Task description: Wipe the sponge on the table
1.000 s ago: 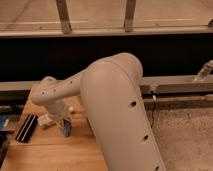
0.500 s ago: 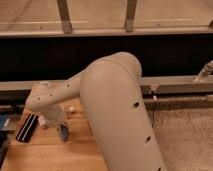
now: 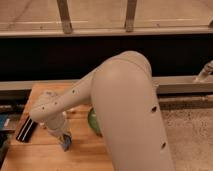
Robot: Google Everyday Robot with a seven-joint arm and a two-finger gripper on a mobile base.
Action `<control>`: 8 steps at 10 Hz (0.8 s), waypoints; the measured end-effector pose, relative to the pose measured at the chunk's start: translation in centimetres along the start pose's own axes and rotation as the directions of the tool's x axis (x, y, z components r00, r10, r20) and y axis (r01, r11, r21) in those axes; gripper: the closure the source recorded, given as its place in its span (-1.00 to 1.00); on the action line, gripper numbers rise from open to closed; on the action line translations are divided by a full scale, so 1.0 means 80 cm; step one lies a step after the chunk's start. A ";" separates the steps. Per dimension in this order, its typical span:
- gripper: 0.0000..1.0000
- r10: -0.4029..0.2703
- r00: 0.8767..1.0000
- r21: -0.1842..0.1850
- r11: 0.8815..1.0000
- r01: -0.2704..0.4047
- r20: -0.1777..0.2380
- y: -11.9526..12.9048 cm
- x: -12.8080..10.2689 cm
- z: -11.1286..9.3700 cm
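My white arm reaches down over the left part of the wooden table. The gripper sits low on the tabletop, near the front left. It is shut on the small light-blue sponge, which shows just under the fingers and rests against the wood. The bulky arm covers much of the table's right side.
A green bowl peeks out from behind the arm, right of the gripper. A black rectangular bar lies near the table's left edge. A small pale block sits at the back left. A grey metal rail runs behind the table.
The gripper has slid with the sponge across the tabletop toward the front edge. The bowl and the black bar have not moved.
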 end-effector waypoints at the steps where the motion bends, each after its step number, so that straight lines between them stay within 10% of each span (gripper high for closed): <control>1: 1.00 0.010 1.000 -0.002 1.000 -0.010 -0.008 -0.020 -0.005 0.003; 8: 1.00 0.044 0.999 -0.008 0.999 -0.045 -0.023 -0.099 -0.073 0.002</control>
